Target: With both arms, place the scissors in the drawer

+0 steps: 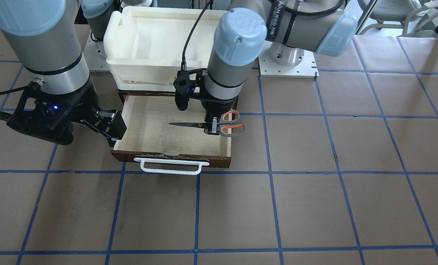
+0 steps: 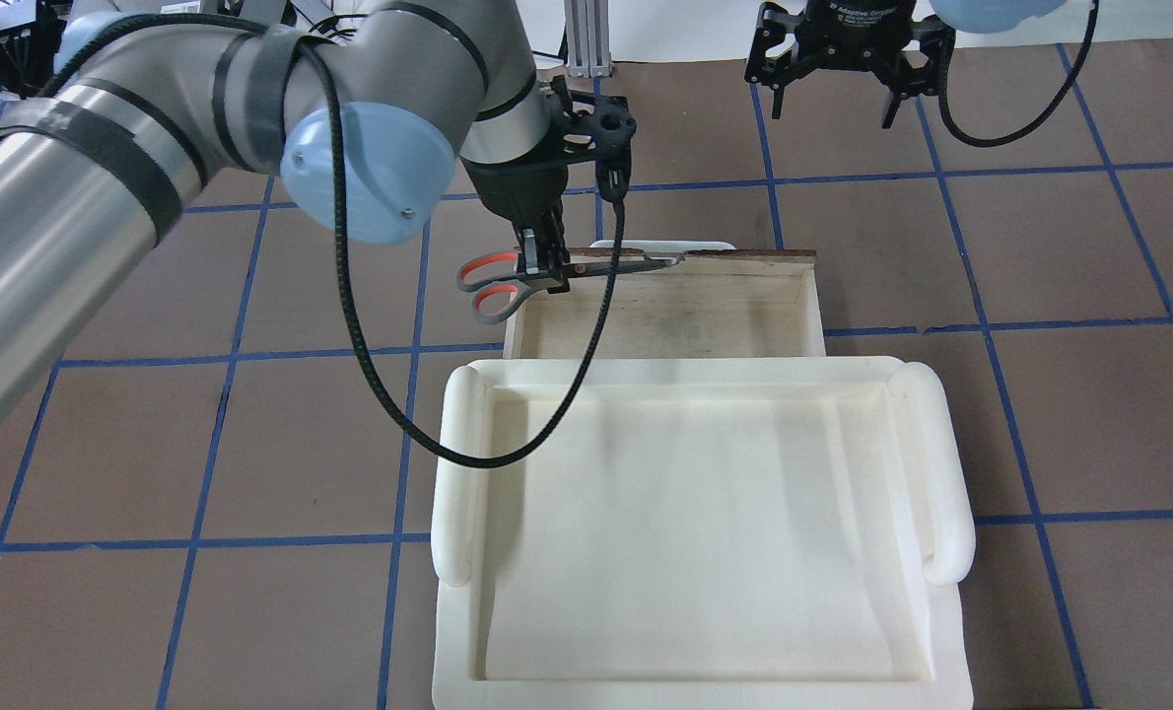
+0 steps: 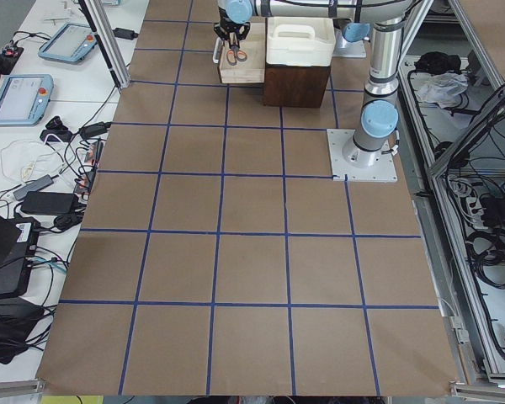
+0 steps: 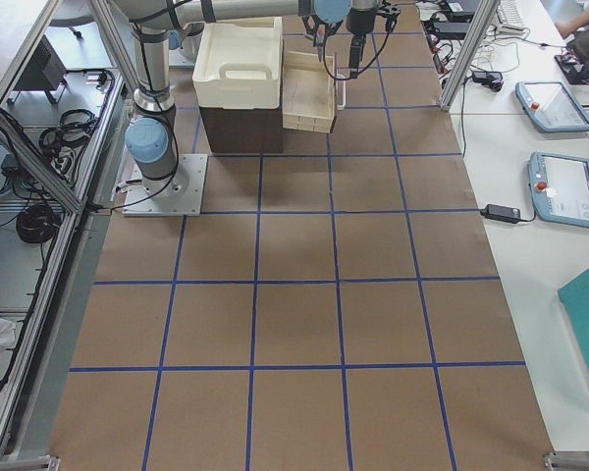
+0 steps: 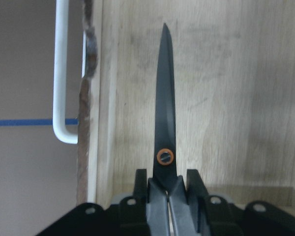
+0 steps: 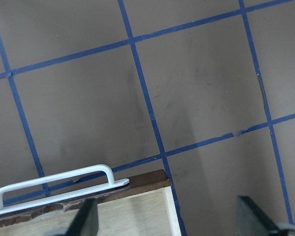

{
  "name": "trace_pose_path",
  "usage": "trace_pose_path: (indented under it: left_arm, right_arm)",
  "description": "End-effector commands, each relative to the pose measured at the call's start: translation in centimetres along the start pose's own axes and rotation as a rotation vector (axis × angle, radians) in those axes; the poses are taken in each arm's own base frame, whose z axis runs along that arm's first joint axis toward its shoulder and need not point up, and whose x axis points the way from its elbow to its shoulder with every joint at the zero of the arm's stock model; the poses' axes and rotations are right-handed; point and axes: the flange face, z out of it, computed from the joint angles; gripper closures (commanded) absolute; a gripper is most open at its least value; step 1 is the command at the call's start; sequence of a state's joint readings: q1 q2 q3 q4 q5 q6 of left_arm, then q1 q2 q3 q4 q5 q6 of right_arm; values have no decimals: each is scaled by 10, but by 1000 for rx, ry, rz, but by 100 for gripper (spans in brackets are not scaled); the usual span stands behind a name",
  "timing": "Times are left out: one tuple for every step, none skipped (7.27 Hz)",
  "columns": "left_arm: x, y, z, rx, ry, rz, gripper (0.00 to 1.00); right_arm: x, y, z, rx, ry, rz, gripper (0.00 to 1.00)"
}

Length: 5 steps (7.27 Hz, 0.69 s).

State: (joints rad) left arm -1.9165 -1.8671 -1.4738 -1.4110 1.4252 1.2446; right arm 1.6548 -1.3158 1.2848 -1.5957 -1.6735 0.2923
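The dark brown wooden drawer (image 1: pixel 149 121), pale plywood inside, stands open. Beside it, the black right gripper (image 1: pixel 112 127) has its fingers spread wide. The black left gripper (image 1: pixel 212 127) pinches the slim dark-bladed, orange-lined scissors (image 1: pixel 189 125) level above the drawer. Their long axis runs parallel to its front, tip toward the right gripper.

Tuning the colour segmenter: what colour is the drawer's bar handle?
White; the bar handle shows best in the exterior front-facing view.
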Motion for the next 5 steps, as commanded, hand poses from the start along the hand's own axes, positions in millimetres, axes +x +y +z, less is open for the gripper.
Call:
trace_pose_path:
  left_arm:
    - [13,-33,23,-16,30,34,100]
    - [14,-40,32,-11,40,24,100]
    - [27,-58,42,-22,52,24,100]
    - [37,-68,49,-32,63,43,100]
    - [38,-71,52,-34,66,46,100]
  right_arm:
    - [4,2,0,5,-1,-167,0]
    - [6,-1,-1,19,-3,-203,0]
    - [23,-9,1,15,0,-176,0]
    - [45,-18,3,12,3,-138,0]
    - [68,-28,6,8,7,-97,0]
